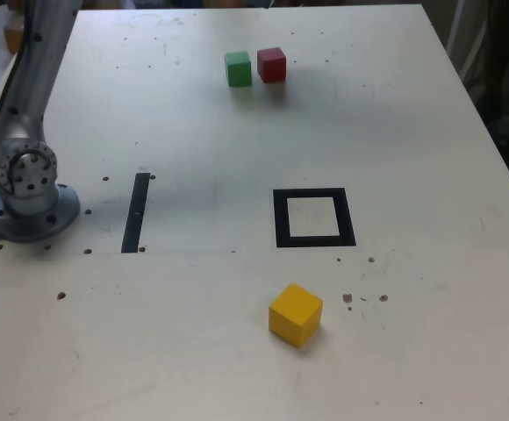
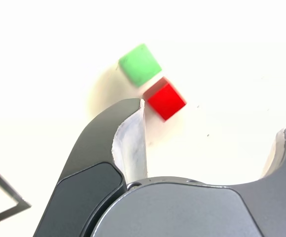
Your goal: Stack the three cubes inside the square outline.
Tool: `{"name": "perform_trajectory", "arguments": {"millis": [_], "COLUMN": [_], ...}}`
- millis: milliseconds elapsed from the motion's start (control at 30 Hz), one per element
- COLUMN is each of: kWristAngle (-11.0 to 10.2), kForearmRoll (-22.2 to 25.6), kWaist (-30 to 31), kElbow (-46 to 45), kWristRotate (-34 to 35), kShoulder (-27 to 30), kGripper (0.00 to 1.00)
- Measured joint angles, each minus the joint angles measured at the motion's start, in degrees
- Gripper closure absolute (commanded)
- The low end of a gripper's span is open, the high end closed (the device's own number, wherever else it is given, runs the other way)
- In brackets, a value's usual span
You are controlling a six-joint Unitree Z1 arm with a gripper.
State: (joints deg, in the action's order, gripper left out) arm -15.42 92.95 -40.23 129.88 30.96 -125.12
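Nearest me, the yellow cube (image 1: 295,315) sits alone just below the square outline (image 1: 314,217), bare worktop (image 1: 430,175) all round. Green cube (image 1: 238,68) and red cube (image 1: 271,64) rest almost touching near the far edge (well apart from the outline). My hand (image 2: 209,126) hangs empty, jaws spread wide.

A green cube (image 1: 238,68) and a red cube (image 1: 272,64) sit just beside each other at the far side of the table, well apart from the empty black square outline (image 1: 314,217) and the tilted-looking yellow cube (image 1: 295,314) near it.
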Motion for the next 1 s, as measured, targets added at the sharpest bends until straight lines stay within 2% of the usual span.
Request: {"name": "perform_trajectory", "arguments": {"millis": [100, 167, 233, 300, 400, 567, 833, 1000], "kWristAngle": [-0.4, 0.4, 2.6, 5.7, 8.7, 11.8, 12.3, 13.7], "kForearmRoll": [-0.1, -0.1, -0.1, -0.3, -0.9, -1.7, -1.9, -1.9], "kWaist": [0.3, 0.6, 0.8, 1.0, 1.0, 1.0, -0.9, -2.6], "kElbow": [0.0, -0.2, -0.9, -1.6, -2.0, -1.2, -1.9, -3.6], "kWristRotate": [2.3, 4.1, 7.3, 10.4, 13.8, 18.7, 21.6, 23.0], "kShoulder": [0.0, -0.1, -0.4, -1.1, -1.5, -1.9, -2.4, -2.6], "kGripper": [0.01, 0.01, 0.01, 0.01, 0.01, 0.00, 0.00, 0.00]}}
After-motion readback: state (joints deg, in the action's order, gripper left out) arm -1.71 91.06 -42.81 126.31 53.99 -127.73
